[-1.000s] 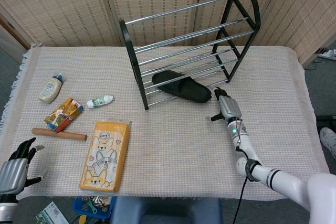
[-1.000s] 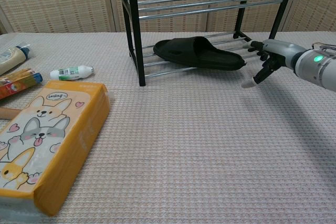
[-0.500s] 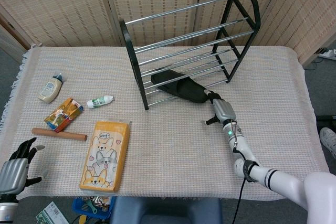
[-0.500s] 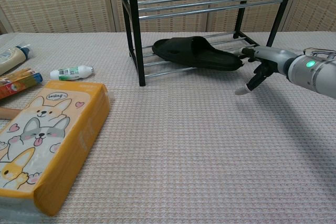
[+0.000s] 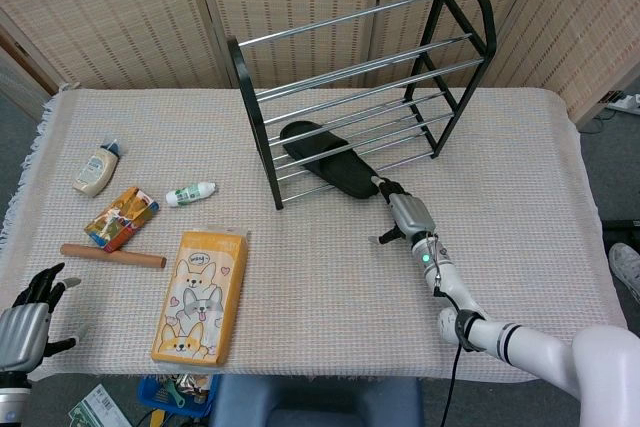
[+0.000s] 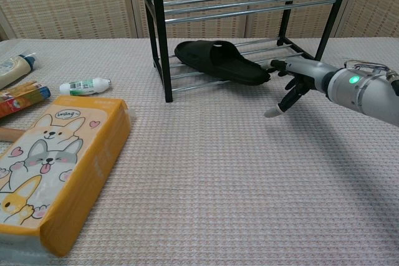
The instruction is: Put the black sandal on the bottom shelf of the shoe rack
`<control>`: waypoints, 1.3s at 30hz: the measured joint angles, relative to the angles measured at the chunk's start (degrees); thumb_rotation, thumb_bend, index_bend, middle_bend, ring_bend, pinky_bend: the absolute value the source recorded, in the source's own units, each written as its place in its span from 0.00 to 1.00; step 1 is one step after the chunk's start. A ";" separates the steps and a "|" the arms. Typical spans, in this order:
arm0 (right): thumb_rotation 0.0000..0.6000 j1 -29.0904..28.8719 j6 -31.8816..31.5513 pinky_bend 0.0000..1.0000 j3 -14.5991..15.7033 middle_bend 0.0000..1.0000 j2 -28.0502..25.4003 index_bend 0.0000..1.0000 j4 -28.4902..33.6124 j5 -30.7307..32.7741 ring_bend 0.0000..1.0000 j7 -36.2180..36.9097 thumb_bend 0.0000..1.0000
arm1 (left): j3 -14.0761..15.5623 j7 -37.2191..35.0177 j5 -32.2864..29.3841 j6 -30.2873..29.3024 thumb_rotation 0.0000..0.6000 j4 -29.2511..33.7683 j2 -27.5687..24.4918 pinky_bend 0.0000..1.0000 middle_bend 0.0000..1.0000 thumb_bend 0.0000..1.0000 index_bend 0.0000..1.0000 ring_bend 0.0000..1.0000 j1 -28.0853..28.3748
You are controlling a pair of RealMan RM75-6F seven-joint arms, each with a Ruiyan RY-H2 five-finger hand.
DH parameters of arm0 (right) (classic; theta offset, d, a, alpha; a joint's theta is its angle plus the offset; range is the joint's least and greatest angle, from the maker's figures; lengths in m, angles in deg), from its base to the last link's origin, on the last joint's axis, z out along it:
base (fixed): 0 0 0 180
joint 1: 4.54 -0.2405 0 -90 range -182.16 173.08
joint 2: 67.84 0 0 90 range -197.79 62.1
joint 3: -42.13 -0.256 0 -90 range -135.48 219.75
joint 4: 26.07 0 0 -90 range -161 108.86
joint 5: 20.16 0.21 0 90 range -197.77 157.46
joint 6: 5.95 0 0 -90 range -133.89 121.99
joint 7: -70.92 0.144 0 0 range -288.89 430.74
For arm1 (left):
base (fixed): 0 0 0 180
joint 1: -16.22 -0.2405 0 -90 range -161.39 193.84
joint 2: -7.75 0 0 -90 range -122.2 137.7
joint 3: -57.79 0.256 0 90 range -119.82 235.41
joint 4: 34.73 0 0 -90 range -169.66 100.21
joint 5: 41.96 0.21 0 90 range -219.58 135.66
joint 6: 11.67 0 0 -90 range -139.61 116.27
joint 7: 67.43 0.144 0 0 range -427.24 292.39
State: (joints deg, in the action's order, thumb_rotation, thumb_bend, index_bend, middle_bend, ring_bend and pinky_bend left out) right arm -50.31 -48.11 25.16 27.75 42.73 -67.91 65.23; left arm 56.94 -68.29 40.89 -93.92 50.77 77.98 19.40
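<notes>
The black sandal (image 5: 326,159) (image 6: 218,61) lies slantwise across the bars of the bottom shelf of the black shoe rack (image 5: 360,87) (image 6: 161,42), its near end sticking out past the front bar. My right hand (image 5: 400,213) (image 6: 294,78) is at that near end, fingers spread, fingertips touching the sandal's tip; it holds nothing. My left hand (image 5: 28,317) hovers open at the table's near left corner, far from the rack, and shows only in the head view.
On the left lie an orange tissue pack with cartoon dogs (image 5: 201,293) (image 6: 50,169), a wooden stick (image 5: 112,256), a snack packet (image 5: 121,217), a small white tube (image 5: 190,193) (image 6: 85,85) and a cream bottle (image 5: 96,169). Woven screens stand behind the table.
My right hand has pushed left and inward against the sandal's end. The sandal has slid further onto the bottom shelf toward the rack's left side. The left hand barely moved.
</notes>
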 measured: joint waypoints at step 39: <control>1.00 21.64 -30.22 0.17 10.87 0.06 -20.50 0.00 20.08 -16.26 0.00 -3.04 0.05 | -1.63 3.06 0.63 0.25 1.00 1.83 1.07 0.25 0.10 0.24 0.27 0.10 2.00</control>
State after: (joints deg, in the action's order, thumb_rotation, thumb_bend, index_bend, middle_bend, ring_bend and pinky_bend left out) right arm -28.67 -78.33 36.03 7.26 62.80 -84.17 62.19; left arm 55.31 -65.23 41.52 -93.68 52.59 79.05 21.40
